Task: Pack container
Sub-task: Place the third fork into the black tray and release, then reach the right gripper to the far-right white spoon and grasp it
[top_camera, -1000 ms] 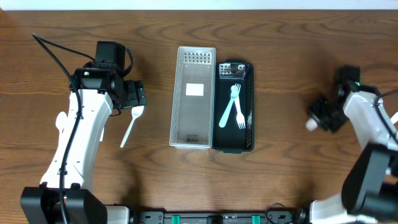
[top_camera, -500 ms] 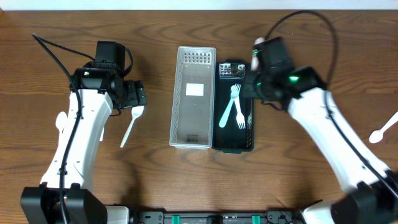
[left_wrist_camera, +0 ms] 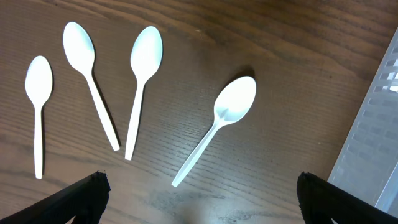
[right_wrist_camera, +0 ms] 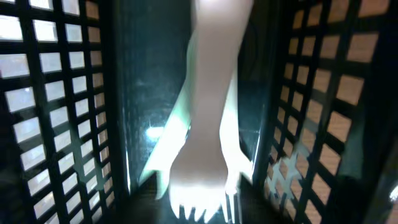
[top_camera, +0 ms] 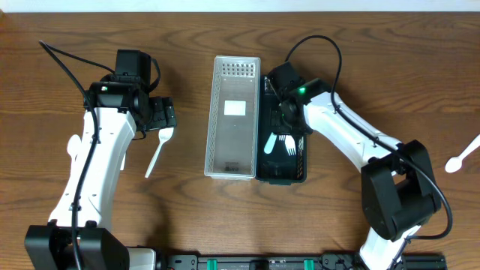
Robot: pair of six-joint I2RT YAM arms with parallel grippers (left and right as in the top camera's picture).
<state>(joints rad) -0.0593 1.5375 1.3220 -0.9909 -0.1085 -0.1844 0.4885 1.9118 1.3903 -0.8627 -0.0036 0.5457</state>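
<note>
The desk (top_camera: 360, 60) is dark brown wood with a strong grain. Two long, narrow containers stand side by side in its middle, touching along their long walls. The left one is a pale translucent plastic basket (top_camera: 233, 174) with perforated walls. The right one is a black plastic basket (top_camera: 281, 178) with square lattice walls.

Two white plastic forks (top_camera: 281, 142) lie in the black basket, one with its tines toward the near end, the other toward the far end. From the right wrist they (right_wrist_camera: 208, 137) look blurred and glossy, overlapping on the dark floor between the lattice walls.

The right gripper (top_camera: 287, 114) reaches down into the far half of the black basket, and its arm covers that part. I cannot tell whether its jaws are spread or pinching anything.

The left gripper (left_wrist_camera: 202, 186) hangs over the desk to the left of the pale basket, jaws spread wide. Below it lie four white plastic spoons with smooth oval bowls. A short one (left_wrist_camera: 38, 106) is on the left, then two long ones (left_wrist_camera: 90, 81) (left_wrist_camera: 140, 87) whose handles nearly meet. A fourth (left_wrist_camera: 221, 121) lies slanted, nearest the pale basket. One more white spoon (top_camera: 461, 157) lies at the desk's right edge, well apart.
</note>
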